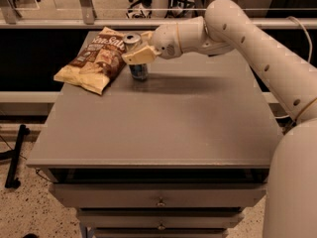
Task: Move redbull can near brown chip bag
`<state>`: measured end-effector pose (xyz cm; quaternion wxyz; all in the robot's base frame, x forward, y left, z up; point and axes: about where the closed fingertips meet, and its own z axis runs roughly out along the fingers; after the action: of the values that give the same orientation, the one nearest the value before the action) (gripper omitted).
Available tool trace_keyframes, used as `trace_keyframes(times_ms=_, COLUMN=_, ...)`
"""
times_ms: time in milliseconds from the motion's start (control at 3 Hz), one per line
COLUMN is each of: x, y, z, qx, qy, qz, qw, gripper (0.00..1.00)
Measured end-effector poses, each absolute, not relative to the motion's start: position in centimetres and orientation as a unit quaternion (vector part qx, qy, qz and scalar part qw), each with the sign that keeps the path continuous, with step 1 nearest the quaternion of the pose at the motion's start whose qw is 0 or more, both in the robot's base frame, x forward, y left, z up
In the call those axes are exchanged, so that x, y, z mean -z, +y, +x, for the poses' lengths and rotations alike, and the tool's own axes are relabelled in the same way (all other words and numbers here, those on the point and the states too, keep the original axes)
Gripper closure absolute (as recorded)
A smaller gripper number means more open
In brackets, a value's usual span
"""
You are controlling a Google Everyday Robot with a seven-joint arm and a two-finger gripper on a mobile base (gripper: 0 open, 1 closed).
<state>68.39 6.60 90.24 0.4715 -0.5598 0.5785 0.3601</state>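
Observation:
The redbull can (pixel 138 71) is upright at the table's far left, right beside the brown chip bag (pixel 93 59), which lies flat with its "Sea Salt" lettering showing. My gripper (pixel 136 47) reaches in from the right and is shut on the can's upper half, one cream finger (pixel 140 56) across its front. The can's base is at or just above the table top; I cannot tell whether it touches. The can's left side is close to the bag's right edge.
The grey table (pixel 173 123) has drawers (pixel 158 198) under its front edge. My white arm (pixel 257 48) spans the table's far right. A low rail (pixel 59 23) runs behind the table. A black stand leg (pixel 15 157) lies on the floor at left.

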Motion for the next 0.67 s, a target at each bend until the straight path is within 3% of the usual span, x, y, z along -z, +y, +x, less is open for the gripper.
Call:
trace_keyframes(times_ms=333, x=-89.89, y=8.02, z=68.72, qx=-0.373, qy=0.571, qz=-0.558, qw=0.473, gripper=1.0)
trace_keyframes(times_ms=667, x=-89.3, y=8.75, z=69.06, qx=-0.382, qy=0.576, qz=-0.552, qw=0.467, gripper=0.77)
